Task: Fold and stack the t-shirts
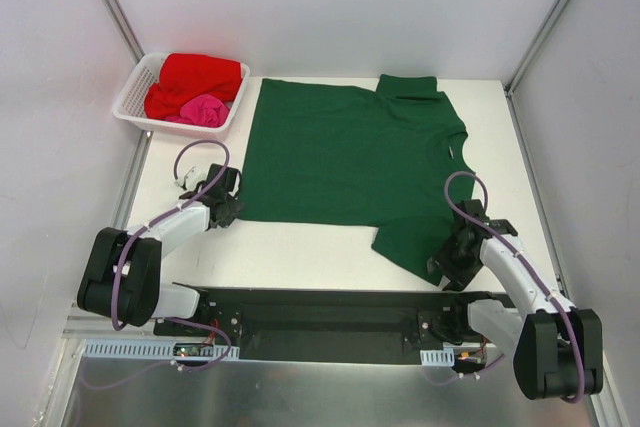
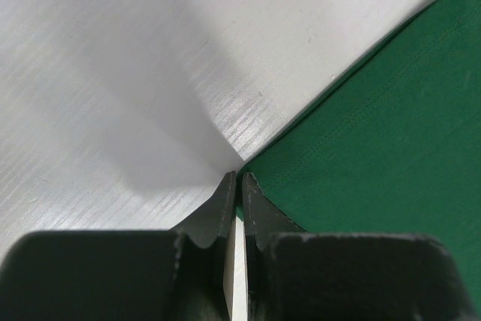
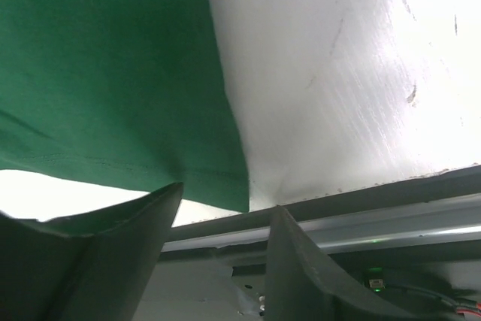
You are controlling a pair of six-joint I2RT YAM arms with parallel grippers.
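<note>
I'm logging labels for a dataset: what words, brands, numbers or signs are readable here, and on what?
No readable text anywhere.
The green t-shirt, red t-shirt, pink t-shirt and white basket are plain.
A white speck by the green collar is too small to read.

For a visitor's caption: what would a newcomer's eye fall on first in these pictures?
First, the dark green t-shirt spread flat across the middle of the white table. Next, the red t-shirt and pink t-shirt heaped in the white basket at the far left corner. The left gripper, jaws shut, and right gripper, jaws open, sit at the green shirt's near edge.
</note>
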